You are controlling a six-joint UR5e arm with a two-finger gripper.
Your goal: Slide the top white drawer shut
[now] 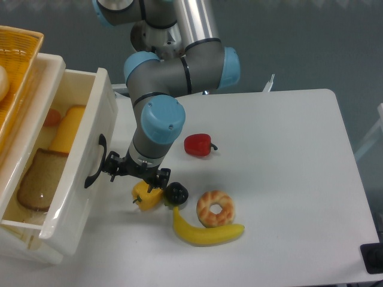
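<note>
Top white drawer (pixel 72 179) half open; gripper (pixel 128 169), grip unclear, might slip off the black handle (pixel 94 161).

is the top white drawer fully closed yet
No, the top white drawer juts out of the cabinet, its bread and cheese showing, with the pincer at its front.

top white drawer (pixel 70 179), glossy, black arched handle, partly open, far left
</note>
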